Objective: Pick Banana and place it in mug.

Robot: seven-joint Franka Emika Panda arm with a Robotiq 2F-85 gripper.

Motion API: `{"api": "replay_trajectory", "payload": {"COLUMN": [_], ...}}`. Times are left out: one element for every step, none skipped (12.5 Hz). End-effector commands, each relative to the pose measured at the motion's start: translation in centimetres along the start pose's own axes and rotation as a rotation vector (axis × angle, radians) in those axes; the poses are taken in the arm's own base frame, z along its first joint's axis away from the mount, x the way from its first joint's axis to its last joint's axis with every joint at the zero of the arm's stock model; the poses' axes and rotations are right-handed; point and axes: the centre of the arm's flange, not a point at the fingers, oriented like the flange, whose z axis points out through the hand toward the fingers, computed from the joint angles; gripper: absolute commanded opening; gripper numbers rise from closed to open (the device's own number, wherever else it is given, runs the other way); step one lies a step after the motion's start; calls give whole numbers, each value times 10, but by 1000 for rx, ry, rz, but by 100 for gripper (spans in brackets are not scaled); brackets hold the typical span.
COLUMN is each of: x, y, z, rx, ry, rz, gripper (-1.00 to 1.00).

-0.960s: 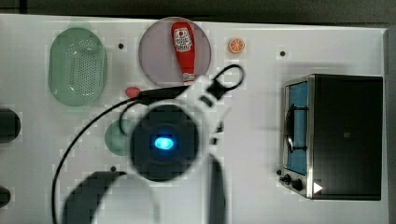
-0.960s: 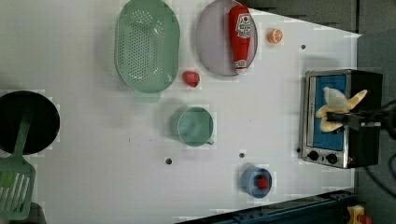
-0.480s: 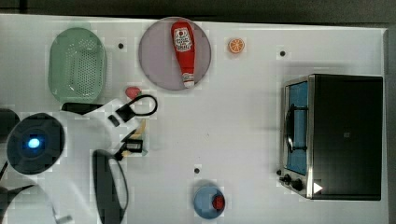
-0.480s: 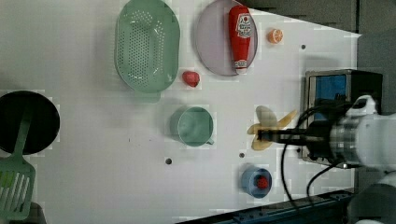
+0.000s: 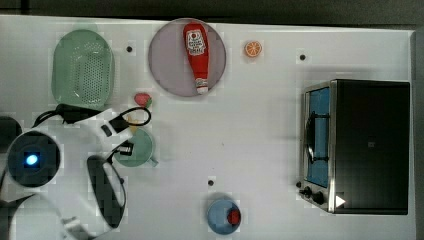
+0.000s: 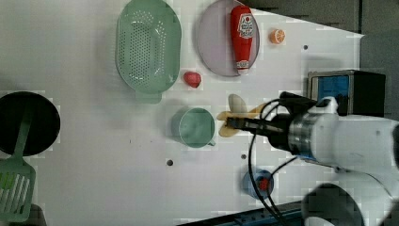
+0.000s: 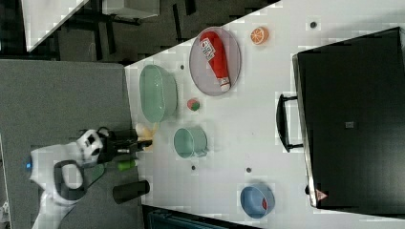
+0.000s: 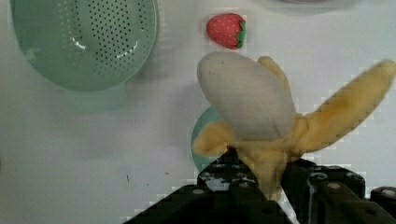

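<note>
My gripper [image 6: 230, 125] is shut on the base of a pale yellow banana [image 6: 237, 109] with its peel flaps spread. It holds the fruit above the table, just to the left view's right of the teal mug [image 6: 195, 128]. In the top view the gripper [image 5: 125, 144] overlaps the mug's [image 5: 140, 150] left rim. The wrist view has the banana [image 8: 250, 105] large in front of the black fingers [image 8: 224, 175], with a sliver of the mug [image 8: 201, 135] behind it. In the right view the banana [image 7: 145, 132] hangs to the left of the mug [image 7: 190, 142].
A perforated green basket [image 6: 148, 44] and a red strawberry [image 6: 192, 78] lie near the mug. Further off are a grey plate [image 6: 211, 42] with a ketchup bottle [image 6: 242, 30], an orange slice [image 6: 277, 36], a blue cup [image 6: 256, 183], a toaster oven [image 5: 367, 145] and a black pan with a green spatula [image 6: 16, 188].
In the left view the arm has carried the banana leftwards, from in front of the oven to right beside the mug. The grip on the banana has held.
</note>
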Motion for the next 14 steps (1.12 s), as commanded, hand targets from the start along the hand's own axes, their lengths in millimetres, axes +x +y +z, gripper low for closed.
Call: {"api": "replay_trajectory", "payload": {"x": [-4, -5, -3, -4, -6, -4, -1, 0, 2, 7, 12, 19, 26, 34], "y": [17, 18, 20, 21, 23, 24, 26, 26, 25, 24, 25, 31, 41, 54], "z": [69, 79, 87, 92, 96, 96, 95, 93, 90, 83, 72, 56, 36, 13], "rx": [-23, -19, -5, 8, 13, 23, 29, 35, 42, 53, 62, 68, 63, 46], "ry": [-112, -117, -104, -91, -83, -71, -61, -53, -43, -25, -3, 25, 45, 49], "rz": [135, 137, 141, 142, 143, 147, 154, 156, 156, 159, 167, 180, 202, 229], "gripper": [-51, -32, -8, 16, 38, 60, 83, 100, 100, 100, 100, 100, 100, 100]}}
